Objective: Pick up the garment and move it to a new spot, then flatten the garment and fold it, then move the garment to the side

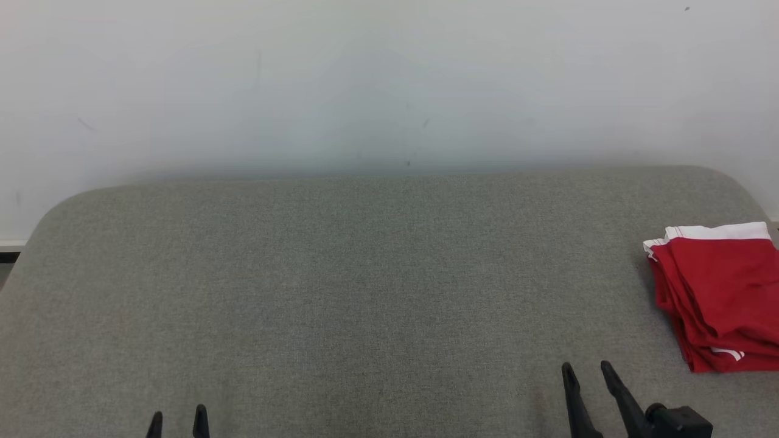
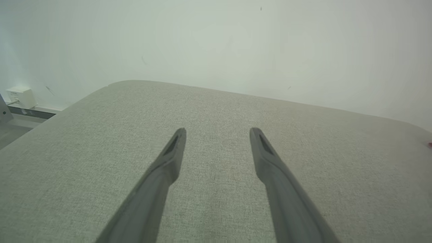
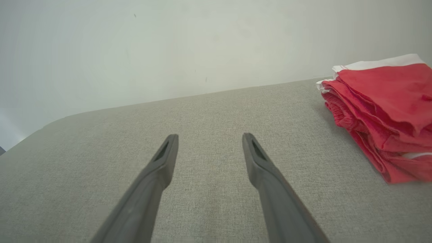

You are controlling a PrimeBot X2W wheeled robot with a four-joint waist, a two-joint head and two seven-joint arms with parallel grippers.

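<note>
A red garment (image 1: pixel 721 295) with a white band lies folded in layers at the right edge of the grey padded table (image 1: pixel 365 292). In the right wrist view the garment (image 3: pixel 388 111) sits to the right of my fingers, apart from them. My right gripper (image 1: pixel 588 368) stands open near the table's front edge, left of the garment, with nothing between its fingers; the right gripper (image 3: pixel 210 136) shows the same wide gap over bare fabric. At the lower left my left gripper (image 1: pixel 178 417) is open and empty, and the left gripper (image 2: pixel 217 130) hovers over plain grey cloth.
A white wall (image 1: pixel 389 85) rises directly behind the table. The table's far corners are rounded. A small white box (image 2: pixel 21 97) is fixed low on the wall, off the table's far left corner.
</note>
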